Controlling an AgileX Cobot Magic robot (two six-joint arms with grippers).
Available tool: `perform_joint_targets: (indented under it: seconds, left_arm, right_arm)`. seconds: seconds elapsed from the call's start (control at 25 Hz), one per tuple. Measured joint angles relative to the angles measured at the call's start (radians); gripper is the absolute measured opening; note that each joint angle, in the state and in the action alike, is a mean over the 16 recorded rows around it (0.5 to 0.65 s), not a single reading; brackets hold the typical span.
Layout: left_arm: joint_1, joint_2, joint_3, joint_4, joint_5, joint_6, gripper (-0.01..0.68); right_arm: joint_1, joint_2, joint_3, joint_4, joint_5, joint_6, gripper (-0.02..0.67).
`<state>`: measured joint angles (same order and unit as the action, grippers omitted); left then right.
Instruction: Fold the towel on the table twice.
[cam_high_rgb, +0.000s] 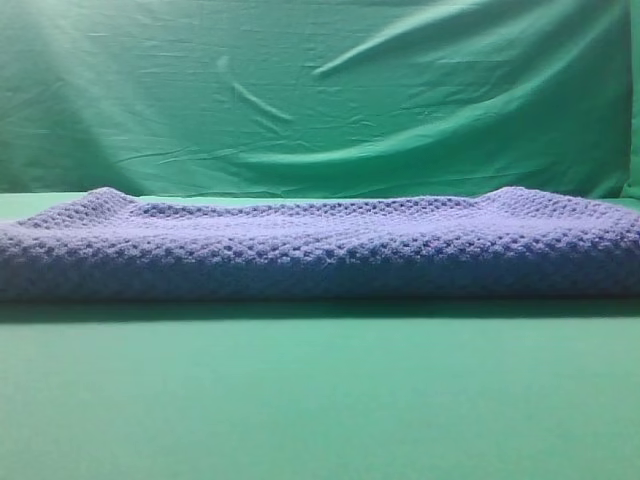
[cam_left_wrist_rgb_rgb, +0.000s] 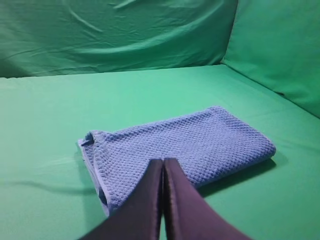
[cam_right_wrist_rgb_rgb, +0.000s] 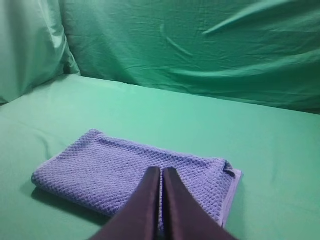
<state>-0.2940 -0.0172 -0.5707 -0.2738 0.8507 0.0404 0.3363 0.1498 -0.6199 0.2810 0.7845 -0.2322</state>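
The towel (cam_left_wrist_rgb_rgb: 185, 150) lies folded into a compact rectangle on the table (cam_left_wrist_rgb_rgb: 45, 110), just ahead of and below both grippers. The left gripper (cam_left_wrist_rgb_rgb: 163, 162) is clenched, jaws pressed together, grasping nothing. The right gripper (cam_right_wrist_rgb_rgb: 161, 171) is likewise clenched and empty (the towel's layered edge sits to its right). A wrinkled green backdrop (cam_high_rgb: 320, 90) hangs beyond.

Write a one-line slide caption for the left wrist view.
Shut left tool hovers above a folded blue towel lying on the green table.
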Motion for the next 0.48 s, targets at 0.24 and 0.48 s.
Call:
perform_joint_targets:
  seconds: [0.24, 0.48]
  left_arm:
    - [0.000, -0.001, 0.041, 0.022, -0.048, -0.022, 0.000]
    - [0.000, -0.001, 0.119, 0.030, -0.126, -0.063, 0.000]
  right_arm:
    - [0.000, -0.108, 0.030, 0.000, 0.045, 0.010, 0.000]
    - [0.000, -0.155, 0.066, 0.000, 0.075, 0.038, 0.000]
